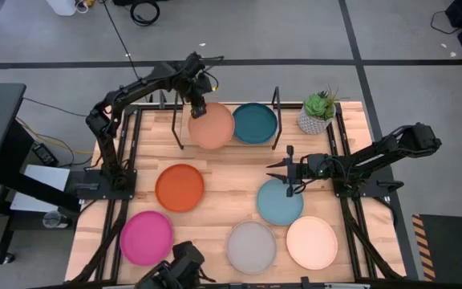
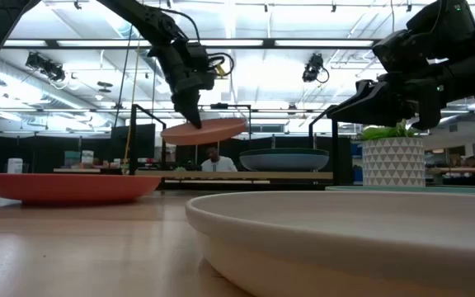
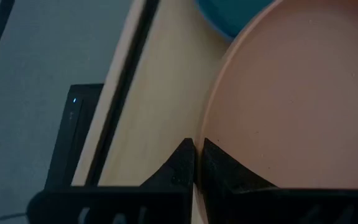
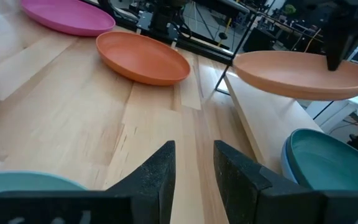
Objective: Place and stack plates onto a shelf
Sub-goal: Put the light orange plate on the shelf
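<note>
While clamped by its rim between the closed fingers of the left gripper point(image 1: 196, 105), salmon plate point(image 1: 212, 126) held above the shelf point(image 1: 184, 128), clear of the plank, slightly tilted in the low view. Fingers pinched tight on the plate's edge in the left wrist view, one dark fingertip point(image 3: 182, 163) outside the rim, the other inside. Dark teal plate point(image 1: 254, 123) resting on the shelf just beside the salmon one, between the black hoop frames point(image 1: 277, 117). Seen from the low view, salmon plate point(image 2: 204, 129) hanging higher than dark teal plate point(image 2: 284, 158), apart from it.

Right gripper point(image 1: 289, 171) poised over the tabletop point(image 1: 223, 172), at the far edge of the light blue plate point(image 1: 279, 201), fingers parted a little with nothing between them, bare wood showing through the gap in the right wrist view.

Remaining plates flat on the tabletop: orange plate point(image 1: 180, 187) left of centre, magenta plate point(image 1: 146, 238) at the front left, grey plate point(image 1: 251, 246) at the front middle, cream plate point(image 1: 312, 242) at the front right, touching or nearly touching the light blue one. Potted plant point(image 1: 318, 111) standing at the right end of the shelf.
</note>
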{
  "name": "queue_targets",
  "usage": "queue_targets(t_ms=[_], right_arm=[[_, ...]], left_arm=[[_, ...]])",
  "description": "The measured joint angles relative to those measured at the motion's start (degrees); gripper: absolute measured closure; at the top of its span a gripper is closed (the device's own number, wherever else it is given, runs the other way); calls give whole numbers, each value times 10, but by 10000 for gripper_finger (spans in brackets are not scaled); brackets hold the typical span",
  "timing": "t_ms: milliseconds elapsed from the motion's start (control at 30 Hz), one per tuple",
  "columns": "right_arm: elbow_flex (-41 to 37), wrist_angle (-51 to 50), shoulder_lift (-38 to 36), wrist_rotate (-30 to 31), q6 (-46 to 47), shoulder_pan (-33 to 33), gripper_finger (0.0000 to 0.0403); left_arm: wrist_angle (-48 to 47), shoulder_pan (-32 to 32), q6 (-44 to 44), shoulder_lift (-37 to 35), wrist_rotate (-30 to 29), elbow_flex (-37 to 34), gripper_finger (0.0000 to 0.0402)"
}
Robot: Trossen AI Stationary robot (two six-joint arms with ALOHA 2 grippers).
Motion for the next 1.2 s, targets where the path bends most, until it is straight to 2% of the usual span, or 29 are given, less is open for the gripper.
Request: queue_targets(t_ms=[333, 633, 767, 1200], right_arm=[[-6, 5, 0, 0, 0, 0, 288], [-6, 5, 0, 0, 0, 0, 288], [-6, 5, 0, -1, 0, 0, 288], [-6, 5, 0, -1, 0, 0, 288]], left_arm=[[5, 39, -54, 30, -12, 1, 383], [3, 33, -105, 43, -44, 0, 383], [1, 24, -104, 43, -63, 0, 383], [-1, 15, -87, 43, -69, 0, 382]])
